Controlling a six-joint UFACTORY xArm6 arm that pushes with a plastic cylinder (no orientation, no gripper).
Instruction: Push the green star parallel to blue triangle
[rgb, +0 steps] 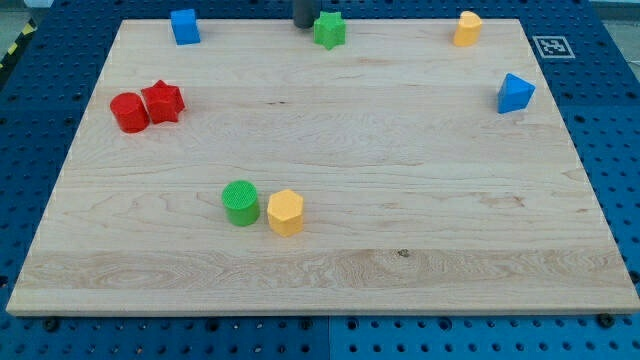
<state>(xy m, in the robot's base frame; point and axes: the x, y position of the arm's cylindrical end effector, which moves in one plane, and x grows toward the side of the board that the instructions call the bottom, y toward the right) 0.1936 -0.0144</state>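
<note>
Camera view, the only one we have: the wooden board (330, 250) fills the picture, and up at its far edge my tip (305, 26) is planted just left of the green star (329, 30), touching it or as good as; the gap is too fine to call. There are no fingers on this rig, just the bare dark rod, so nothing opens or closes; only its lower end shows.

The blue triangle (515, 93) sits near the right edge, a step nearer than the star and well apart from it. So the star is not level with the triangle; by my reading the job is barely under way, with the whole shove left to make. The tip is set up on the star's left, which suits a push to the right, but the star also has to come nearer to line up.

Elsewhere: a yellow block (467, 28) at the far right, close to the likely path, a blue cube (185, 26) far left, the red cylinder (129, 112) and red star (163, 101) touching at the left, and the green cylinder (240, 202) beside the yellow hexagonal block (285, 212) nearer us.
</note>
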